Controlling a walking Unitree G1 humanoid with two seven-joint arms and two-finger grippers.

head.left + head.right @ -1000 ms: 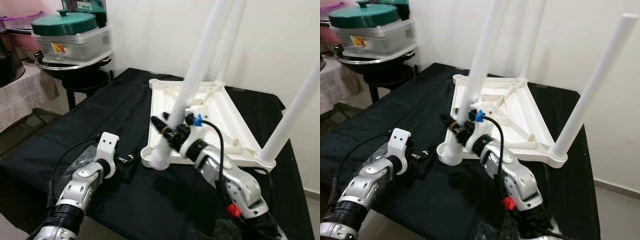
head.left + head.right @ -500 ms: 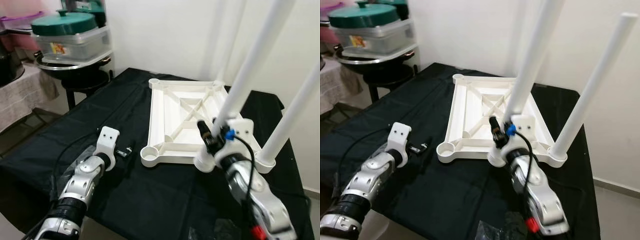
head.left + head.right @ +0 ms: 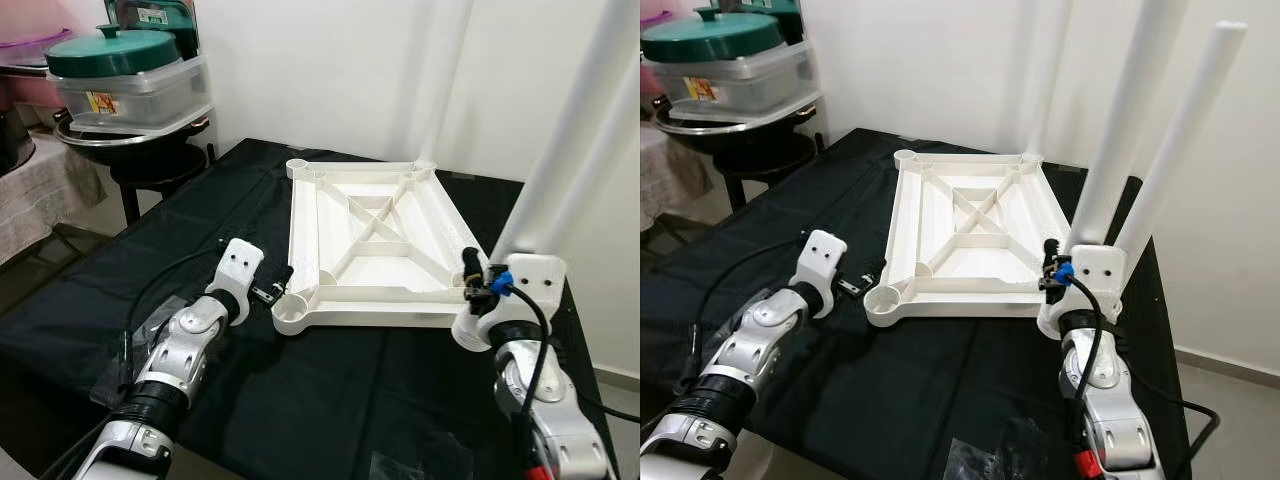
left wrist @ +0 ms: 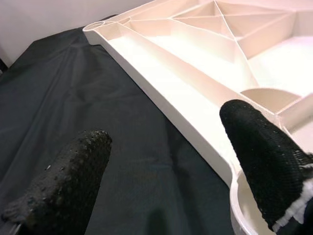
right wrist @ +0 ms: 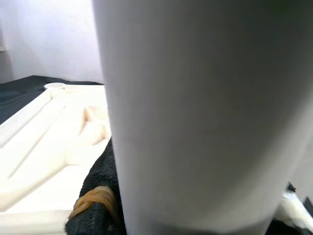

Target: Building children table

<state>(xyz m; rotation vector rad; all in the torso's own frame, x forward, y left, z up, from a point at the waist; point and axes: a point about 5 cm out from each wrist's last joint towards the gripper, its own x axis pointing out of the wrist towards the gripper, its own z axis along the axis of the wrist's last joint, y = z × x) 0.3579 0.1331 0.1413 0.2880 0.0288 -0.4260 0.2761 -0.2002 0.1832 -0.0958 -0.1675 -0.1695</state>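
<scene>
A white plastic tabletop [image 3: 965,235] is being shown upside down at the centre of the frame, its ribbed underside facing up, on a table [image 3: 770,230] draped in black cloth. At its near right corner, in the lower right of the frame, a white table leg [image 3: 1120,130] is being held upright by the right claw [image 3: 1052,275], whose black fingers are closed around the leg's lower part, just above the flared foot held in the air just in front of that corner. A second white leg [image 3: 1185,130] is seen standing just behind and to the right of the held one; which socket it stands in cannot be told. In the right wrist view the held leg [image 5: 205,112] is being pressed against a black finger [image 5: 98,196] ringed by a tan rubber band.

In the lower left of the frame, the left claw [image 3: 272,290] is being held low over the black cloth, just beside the round socket [image 3: 885,300] at the tabletop's near left corner. Its two black fingers [image 4: 261,161] are spread apart with nothing between them, one over the cloth and the other over the rim of the tabletop [image 4: 186,93].

In the upper left of the frame, a clear container with a green lid [image 3: 125,50] is being carried on a round metal tray [image 3: 130,125]
</scene>
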